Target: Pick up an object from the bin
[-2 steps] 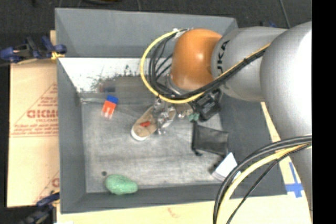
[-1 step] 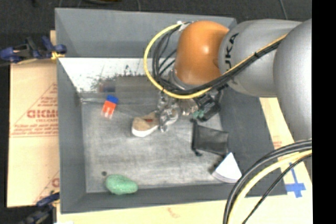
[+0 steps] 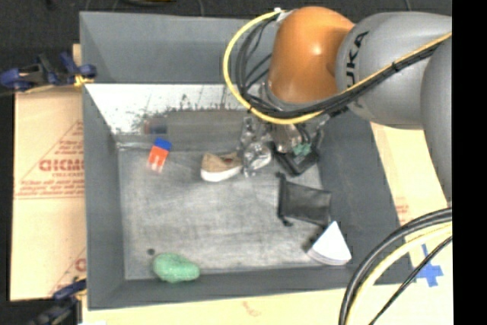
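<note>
My gripper (image 3: 254, 156) hangs low near the back middle of the bin, its metal fingers just right of a small white and tan shoe-shaped thing (image 3: 218, 167) and touching or almost touching its right end. Whether the shoe-shaped thing sits between the fingers I cannot tell. A black folded pouch (image 3: 302, 203) lies just right of and below the gripper. Close under the wrist, a small green thing (image 3: 303, 151) peeks out.
A small orange and blue block (image 3: 159, 154) lies at the back left. A green lump (image 3: 176, 269) rests in the front left corner. A white cone-like piece (image 3: 331, 245) sits at the front right. The arm and its orange cover overhang the bin's back right.
</note>
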`<state>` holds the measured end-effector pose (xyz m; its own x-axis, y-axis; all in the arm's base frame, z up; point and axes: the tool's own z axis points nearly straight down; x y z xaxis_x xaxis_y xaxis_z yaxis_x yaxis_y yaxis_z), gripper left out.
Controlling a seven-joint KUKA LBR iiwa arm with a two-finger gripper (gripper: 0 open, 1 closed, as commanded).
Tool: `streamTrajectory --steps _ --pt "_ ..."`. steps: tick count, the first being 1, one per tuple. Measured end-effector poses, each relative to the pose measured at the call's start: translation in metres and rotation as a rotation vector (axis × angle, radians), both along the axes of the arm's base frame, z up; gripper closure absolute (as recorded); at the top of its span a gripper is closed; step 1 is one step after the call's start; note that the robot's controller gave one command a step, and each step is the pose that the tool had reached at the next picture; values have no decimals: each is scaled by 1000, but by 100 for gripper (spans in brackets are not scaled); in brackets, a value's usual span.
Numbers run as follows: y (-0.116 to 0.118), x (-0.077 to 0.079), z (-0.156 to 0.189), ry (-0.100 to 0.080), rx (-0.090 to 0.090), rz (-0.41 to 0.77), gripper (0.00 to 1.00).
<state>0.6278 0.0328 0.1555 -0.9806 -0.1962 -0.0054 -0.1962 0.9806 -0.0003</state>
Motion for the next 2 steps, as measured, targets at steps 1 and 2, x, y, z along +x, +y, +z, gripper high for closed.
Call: streamTrajectory --steps 1,2 --pt "-3 -1 32 6 -1 -6 100" --pt "-8 10 61 1 0 -22 100"
